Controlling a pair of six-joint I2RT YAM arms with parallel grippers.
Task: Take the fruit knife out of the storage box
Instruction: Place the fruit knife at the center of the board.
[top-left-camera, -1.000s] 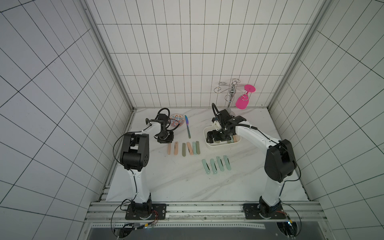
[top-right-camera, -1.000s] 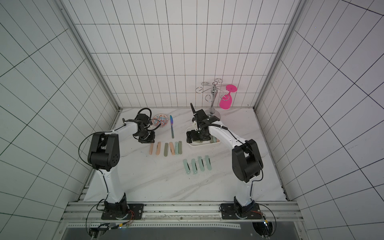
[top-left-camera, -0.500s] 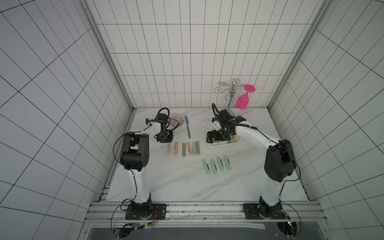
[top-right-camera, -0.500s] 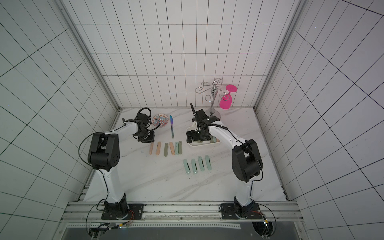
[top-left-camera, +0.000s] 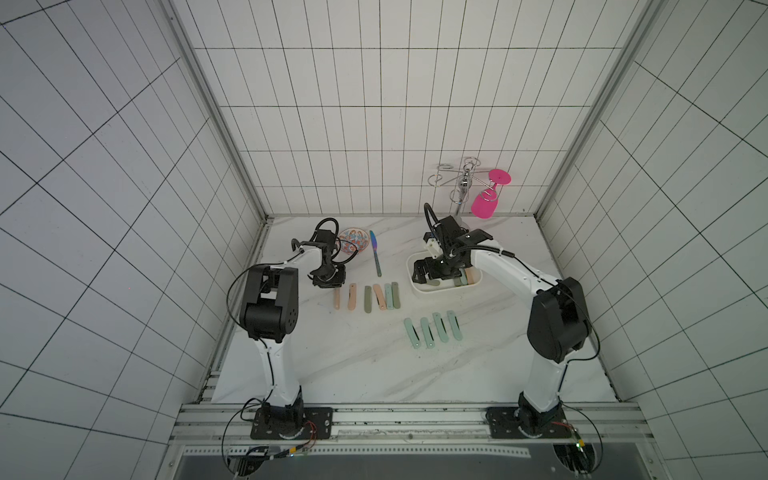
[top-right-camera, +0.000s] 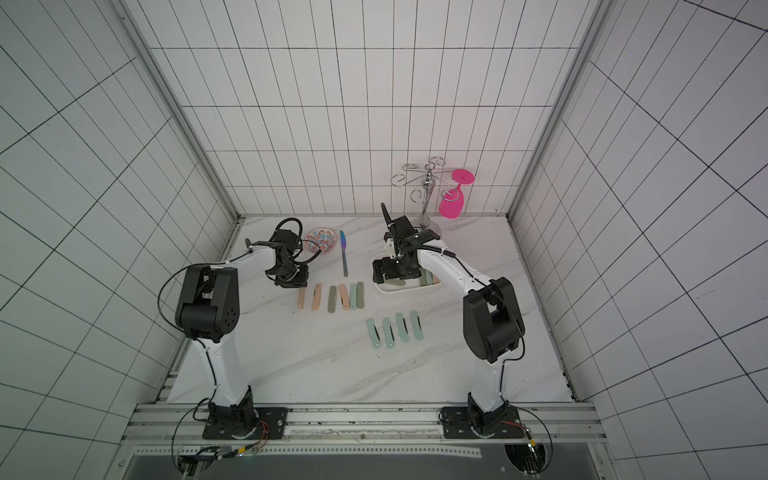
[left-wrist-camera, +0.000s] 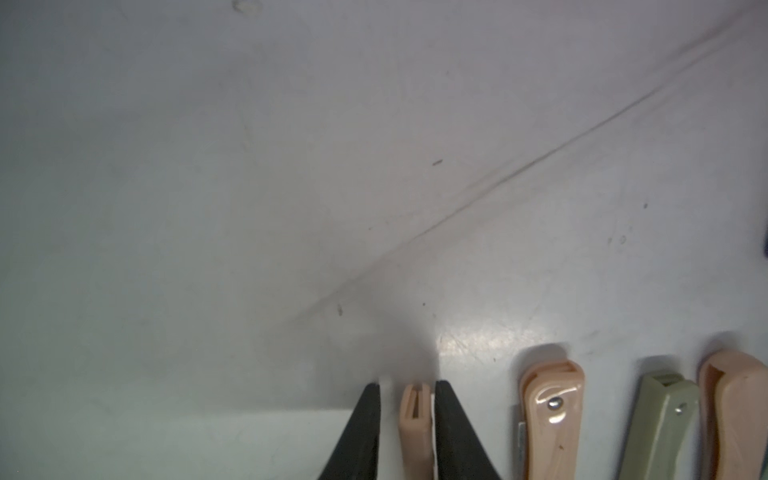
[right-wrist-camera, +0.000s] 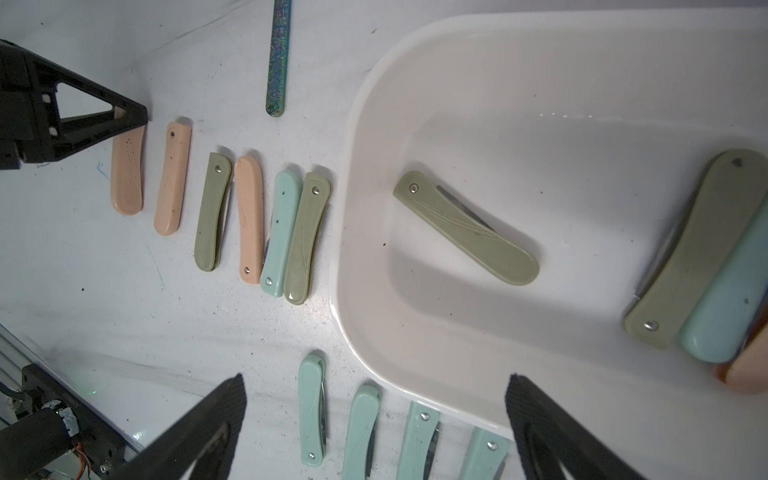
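The white storage box (top-left-camera: 419, 291) (right-wrist-camera: 353, 174) stands right of centre on the marble table. An olive folded fruit knife (right-wrist-camera: 465, 228) lies alone on its floor. Olive (right-wrist-camera: 698, 249), light blue (right-wrist-camera: 731, 299) and peach knives are stacked at one end. My right gripper (right-wrist-camera: 376, 376) (top-left-camera: 420, 274) hangs wide open over the box's left end, holding nothing. My left gripper (left-wrist-camera: 408, 385) (top-left-camera: 334, 287) is down at the table, slightly open astride the end of a peach folded knife (left-wrist-camera: 415, 424) (top-left-camera: 337, 300). A thin gap shows beside one finger.
Several folded knives lie in a row (top-left-camera: 365, 297) left of the box, and several teal ones (top-left-camera: 432, 330) in front of it. An iridescent table knife (top-left-camera: 376, 257) and a patterned bowl (top-left-camera: 353, 240) lie behind. A wire rack with a pink glass (top-left-camera: 484, 203) stands at the back.
The left jaws have parted a little off the peach knife, which now lies on the table. Neither arm has visibly moved, and the right gripper stays wide open.
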